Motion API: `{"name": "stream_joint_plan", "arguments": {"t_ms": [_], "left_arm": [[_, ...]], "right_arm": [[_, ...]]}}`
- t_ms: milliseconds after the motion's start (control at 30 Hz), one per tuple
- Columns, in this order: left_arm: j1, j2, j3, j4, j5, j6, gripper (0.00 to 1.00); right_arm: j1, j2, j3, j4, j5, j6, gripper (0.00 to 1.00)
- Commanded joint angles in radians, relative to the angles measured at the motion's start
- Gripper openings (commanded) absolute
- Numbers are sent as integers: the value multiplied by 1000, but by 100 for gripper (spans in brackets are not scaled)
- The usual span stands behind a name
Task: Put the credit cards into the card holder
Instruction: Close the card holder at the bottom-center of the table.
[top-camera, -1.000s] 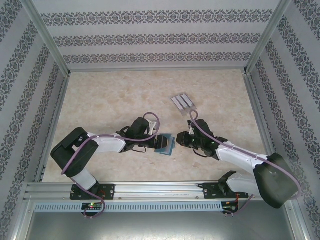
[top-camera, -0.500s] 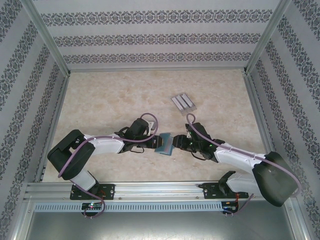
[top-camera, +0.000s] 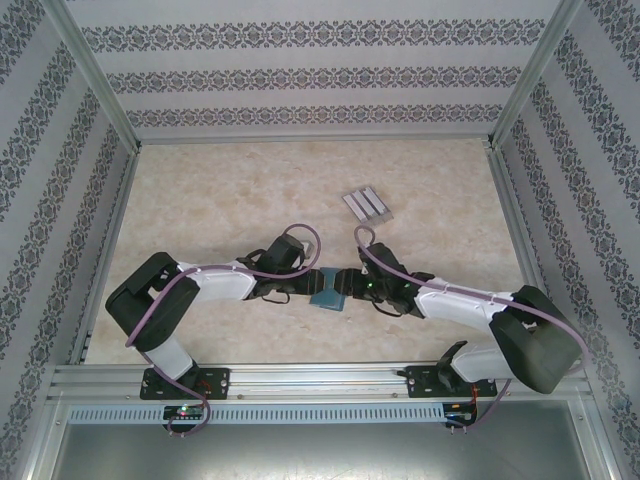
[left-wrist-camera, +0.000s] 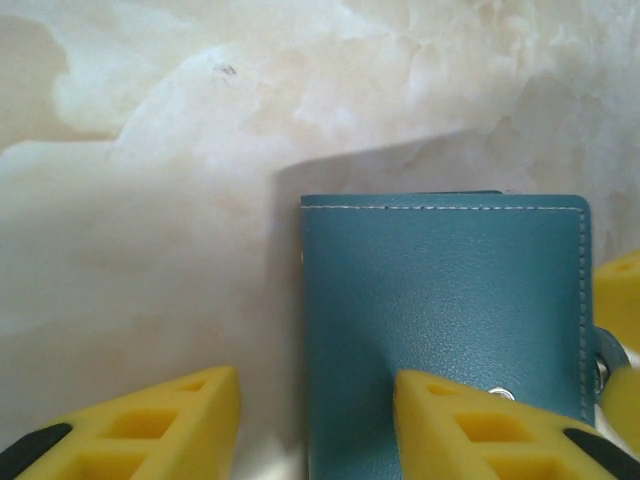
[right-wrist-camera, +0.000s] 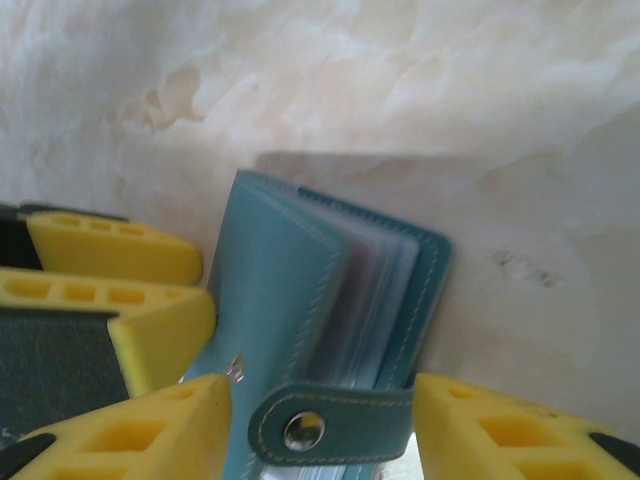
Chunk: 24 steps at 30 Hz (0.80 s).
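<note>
The teal card holder (top-camera: 328, 291) lies on the marble table between both grippers. In the left wrist view its stitched cover (left-wrist-camera: 445, 310) faces up. My left gripper (left-wrist-camera: 315, 430) is open and straddles the cover's left edge, with one yellow finger (left-wrist-camera: 480, 425) over the cover and the other over the table. In the right wrist view the card holder (right-wrist-camera: 300, 300) gapes slightly, showing clear sleeves. Its snap strap (right-wrist-camera: 330, 425) sits between the fingers of my open right gripper (right-wrist-camera: 320, 435). The credit cards are hidden.
A pale grey three-ribbed piece (top-camera: 366, 205) lies farther back, right of centre. Patterned walls and metal rails (top-camera: 300, 378) enclose the table. The left gripper's yellow fingers (right-wrist-camera: 115, 285) crowd the holder's left side in the right wrist view.
My right gripper has edged left over the holder and opened from nearly shut. My left gripper's jaws have narrowed and it has stayed at the holder's left edge.
</note>
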Motion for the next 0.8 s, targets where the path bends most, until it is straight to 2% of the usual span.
{"name": "stream_joint_plan", "arguments": {"t_ms": [0, 133, 200, 433, 600, 667, 733, 767], "left_arm": [[-7, 22, 4, -37, -15, -22, 46], [-6, 32, 18, -65, -27, -20, 46], [-7, 36, 17, -65, -28, -22, 46], [-7, 66, 30, -68, -2, -36, 46], [-7, 83, 30, -55, 22, -53, 46], [-6, 86, 28, -55, 20, -56, 46], [-7, 91, 31, -56, 21, -60, 45], [-6, 94, 31, -56, 25, -62, 46]], "right_arm": [[33, 22, 26, -9, 44, -49, 52], [39, 31, 26, -58, 141, -29, 35], [39, 12, 23, -63, 158, -24, 30], [24, -31, 17, -73, 140, -22, 35], [22, -35, 18, -82, 133, -26, 29], [22, -37, 15, -72, 122, -26, 20], [22, -37, 19, -70, 114, -33, 20], [22, -38, 23, -76, 115, -39, 24]]}}
